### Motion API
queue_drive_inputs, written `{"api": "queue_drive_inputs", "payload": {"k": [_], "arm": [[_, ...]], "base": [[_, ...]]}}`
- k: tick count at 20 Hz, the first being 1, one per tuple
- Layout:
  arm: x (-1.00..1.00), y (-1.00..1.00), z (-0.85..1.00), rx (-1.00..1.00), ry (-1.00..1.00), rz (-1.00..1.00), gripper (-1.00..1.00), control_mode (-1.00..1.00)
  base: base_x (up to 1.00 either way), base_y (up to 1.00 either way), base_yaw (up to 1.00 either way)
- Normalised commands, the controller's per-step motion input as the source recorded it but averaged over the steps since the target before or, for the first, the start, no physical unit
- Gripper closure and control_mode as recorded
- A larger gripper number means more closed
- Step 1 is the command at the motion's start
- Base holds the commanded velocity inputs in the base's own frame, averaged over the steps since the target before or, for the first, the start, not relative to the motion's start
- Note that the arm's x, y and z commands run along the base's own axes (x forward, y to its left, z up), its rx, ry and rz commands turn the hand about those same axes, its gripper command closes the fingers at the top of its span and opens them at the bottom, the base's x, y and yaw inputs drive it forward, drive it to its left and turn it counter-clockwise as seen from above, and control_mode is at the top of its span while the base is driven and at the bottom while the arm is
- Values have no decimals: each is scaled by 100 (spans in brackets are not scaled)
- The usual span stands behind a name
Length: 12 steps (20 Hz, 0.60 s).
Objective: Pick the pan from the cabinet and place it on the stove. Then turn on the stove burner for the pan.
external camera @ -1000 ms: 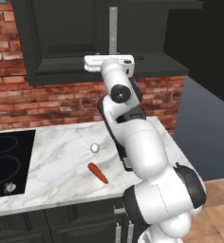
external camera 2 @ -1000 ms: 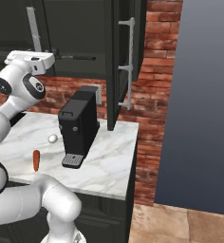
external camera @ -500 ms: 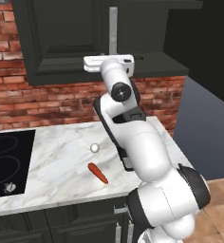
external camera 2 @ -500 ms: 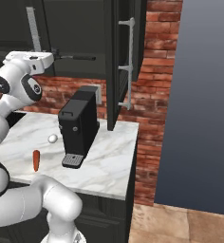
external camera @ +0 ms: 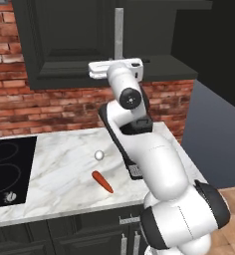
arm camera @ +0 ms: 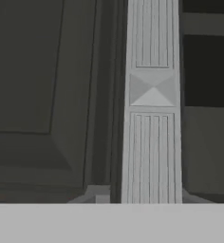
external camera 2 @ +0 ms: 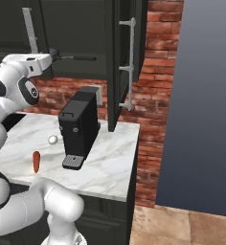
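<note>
The cabinet (external camera: 64, 45) hangs dark above the counter, its left door slightly ajar and its right door (external camera 2: 116, 62) swung open. My gripper (external camera 2: 51, 55) is raised to the lower end of the left door's silver bar handle (external camera: 118, 30). That handle (arm camera: 152, 118) runs straight up the middle of the hand view, very close, and my fingertips are hidden. A long thin dark handle (external camera 2: 79, 58) sticks out of the open half just right of my hand; it looks like the pan's, and the bowl is hidden. The black stove (external camera: 10, 164) lies at the counter's left end.
A black coffee machine (external camera 2: 79, 127) stands on the marble counter (external camera: 64, 174) under the open door. A carrot (external camera: 103, 182) and a small white ball (external camera: 99, 155) lie on the counter. The open door's bar handle (external camera 2: 130, 62) juts toward the room.
</note>
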Motion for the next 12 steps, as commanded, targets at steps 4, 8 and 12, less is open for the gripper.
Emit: {"api": "queue_drive_inputs", "payload": {"k": [4,8,12], "arm": [[-63,45,0,-4,0,0,100,-100],[-59,54,0,-3,3,1,100,-100],[-60,46,5,0,4,0,100,-100]], "base": [[0,0,0],[0,0,0],[0,0,0]]}}
